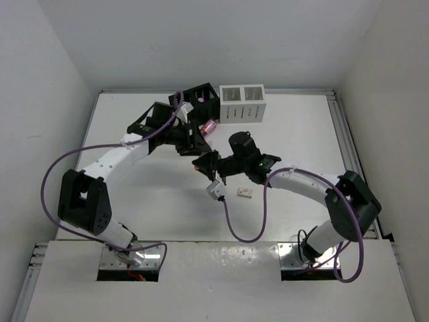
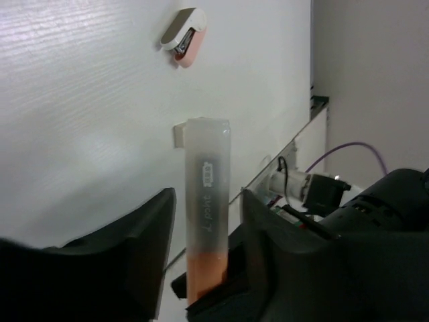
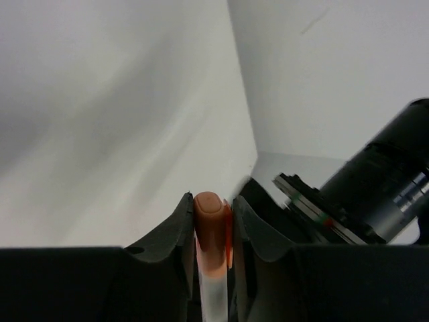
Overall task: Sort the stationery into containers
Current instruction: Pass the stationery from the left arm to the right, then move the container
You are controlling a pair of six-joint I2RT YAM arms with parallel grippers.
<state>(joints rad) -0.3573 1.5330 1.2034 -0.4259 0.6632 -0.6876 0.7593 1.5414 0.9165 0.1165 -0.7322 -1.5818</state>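
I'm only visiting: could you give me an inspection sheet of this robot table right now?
Surface: white table.
Job's things: black organizer and white organizer side by side at the far edge; hot-pink tube beside the black one; eraser near the right arm; pale stick between the grippers.
Clutter: nothing seen.
Grippers: right gripper shut on the stick's orange end; left gripper open around it.
Cables: purple cable looping by each arm.
Surroundings: plain white walls.

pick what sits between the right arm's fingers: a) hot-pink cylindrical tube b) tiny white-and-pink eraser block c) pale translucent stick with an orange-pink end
c, the right wrist view shows the pale translucent stick with an orange-pink end pinched between the right gripper's fingers.
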